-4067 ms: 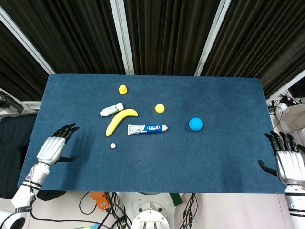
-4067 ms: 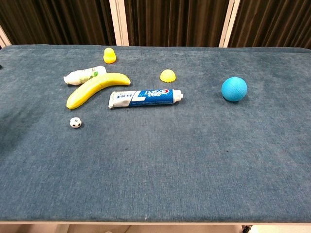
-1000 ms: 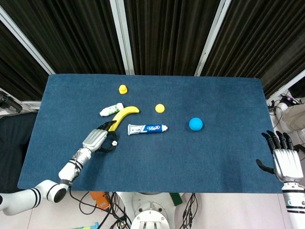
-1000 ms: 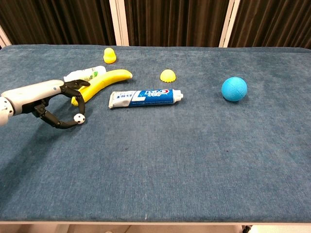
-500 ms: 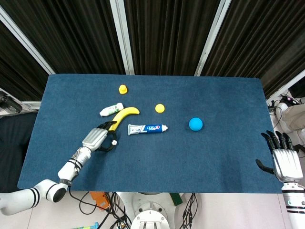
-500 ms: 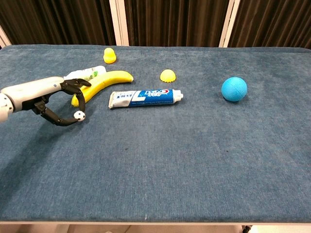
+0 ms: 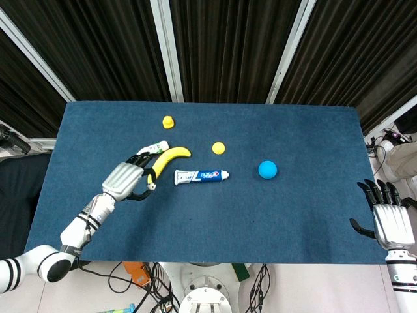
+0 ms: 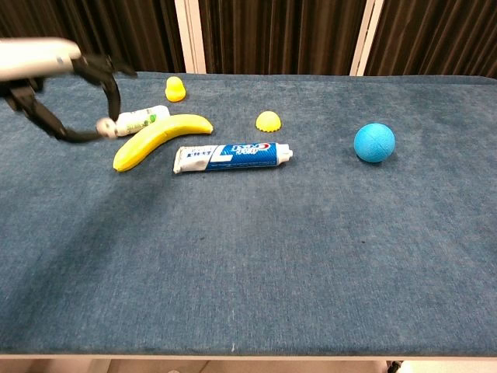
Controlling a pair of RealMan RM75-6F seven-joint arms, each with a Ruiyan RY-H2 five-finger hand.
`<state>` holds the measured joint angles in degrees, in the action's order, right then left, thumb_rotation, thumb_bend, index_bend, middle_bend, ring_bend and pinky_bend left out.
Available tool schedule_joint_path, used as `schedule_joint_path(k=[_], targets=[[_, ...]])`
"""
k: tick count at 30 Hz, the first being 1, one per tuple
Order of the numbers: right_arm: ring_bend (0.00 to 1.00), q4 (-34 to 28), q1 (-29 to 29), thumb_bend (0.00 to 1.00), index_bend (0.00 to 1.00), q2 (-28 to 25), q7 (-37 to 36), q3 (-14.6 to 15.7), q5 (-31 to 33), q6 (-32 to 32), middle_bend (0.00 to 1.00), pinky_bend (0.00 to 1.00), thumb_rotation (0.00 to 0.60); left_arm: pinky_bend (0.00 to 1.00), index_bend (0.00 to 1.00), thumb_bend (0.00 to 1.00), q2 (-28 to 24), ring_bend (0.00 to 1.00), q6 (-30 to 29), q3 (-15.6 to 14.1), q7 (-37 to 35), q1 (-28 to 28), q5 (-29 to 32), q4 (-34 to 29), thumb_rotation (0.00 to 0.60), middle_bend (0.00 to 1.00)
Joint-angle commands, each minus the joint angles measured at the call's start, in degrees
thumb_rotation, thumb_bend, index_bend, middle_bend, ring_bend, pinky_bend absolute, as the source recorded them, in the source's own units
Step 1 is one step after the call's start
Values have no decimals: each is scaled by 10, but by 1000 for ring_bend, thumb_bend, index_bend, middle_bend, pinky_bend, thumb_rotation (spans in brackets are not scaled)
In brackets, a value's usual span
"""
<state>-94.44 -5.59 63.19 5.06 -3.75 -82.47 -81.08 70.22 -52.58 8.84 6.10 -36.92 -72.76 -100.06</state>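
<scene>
1. The small black-and-white ball [image 8: 102, 124] is pinched between thumb and fingertip of the left hand [image 7: 125, 177], raised above the table [image 7: 215, 222] near the banana [image 7: 166, 160]
2. The pinch should be kept firm and the carry level, since so small a ball is judged likely to slip
3. The right hand [image 7: 389, 222] rests with fingers spread, holding nothing

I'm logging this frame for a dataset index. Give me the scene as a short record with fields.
left hand: left hand pinches the tiny soccer ball, lifted off the table
right hand: right hand at the table's near right corner, holding nothing, fingers apart
surface: blue table
beside left hand: banana, white bottle
centre: toothpaste tube, yellow half-dome
far side: yellow cap
right of centre: blue ball
</scene>
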Motion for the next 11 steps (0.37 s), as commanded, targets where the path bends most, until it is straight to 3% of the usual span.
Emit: schedule_joint_path(k=[1, 11], targets=[[93, 0, 0, 349, 186, 0, -1, 0, 0, 0, 156, 0, 600, 119, 552, 386, -46, 0, -8, 17, 35, -6, 29, -52, 600, 62], [93, -1, 1, 349, 185, -2, -4, 0, 0, 0, 156, 0, 600, 119, 552, 385, -123, 0, -21, 31, 109, -22, 76, -140, 600, 61]])
